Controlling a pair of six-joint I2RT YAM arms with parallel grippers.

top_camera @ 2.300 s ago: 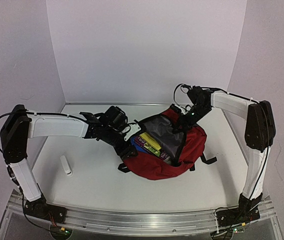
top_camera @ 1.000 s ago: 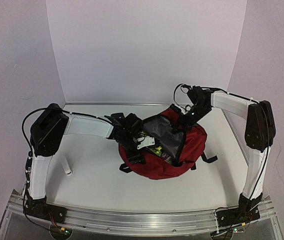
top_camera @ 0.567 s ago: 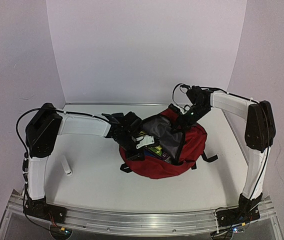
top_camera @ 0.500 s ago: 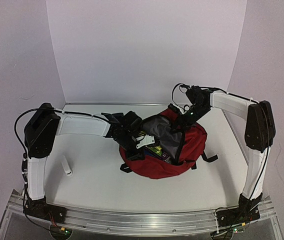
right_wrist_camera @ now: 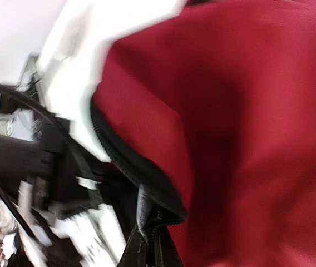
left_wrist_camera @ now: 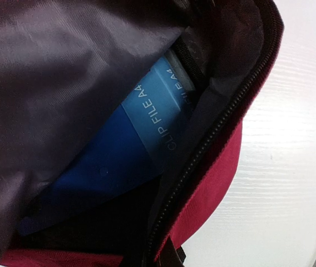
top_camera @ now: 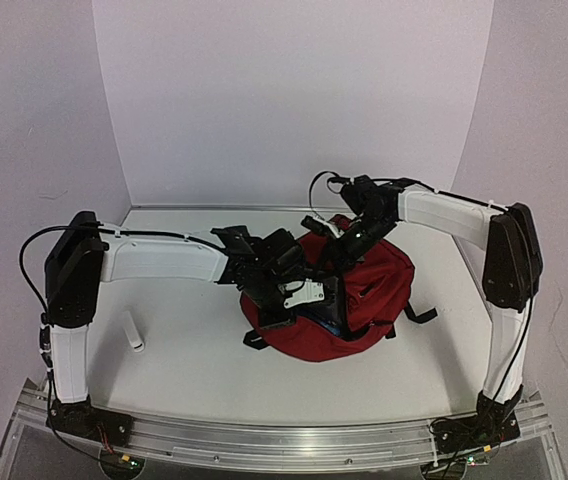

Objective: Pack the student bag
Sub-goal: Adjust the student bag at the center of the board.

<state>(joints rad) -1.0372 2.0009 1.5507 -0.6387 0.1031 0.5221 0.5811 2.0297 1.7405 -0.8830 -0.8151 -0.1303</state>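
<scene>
Grippers first: the right gripper (top_camera: pixel 342 243) looks pinched shut on the black zipper trim (right_wrist_camera: pixel 126 161) at the far rim of the student bag (top_camera: pixel 374 300), which sits right of centre on the table (top_camera: pixel 194 355). The left gripper (top_camera: pixel 302 293) is at the bag's mouth, and its fingers are closed, at the bottom edge of its own camera's view. That camera sees grey lining (left_wrist_camera: pixel 52 83) over a blue clip file (left_wrist_camera: pixel 147 128) tucked inside. A white tube (top_camera: pixel 134 331) lies well apart on the left, with bare table along the near side.

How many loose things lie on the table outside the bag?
1: a white tube on the table, left of the bag. More may hide behind the bag.
</scene>
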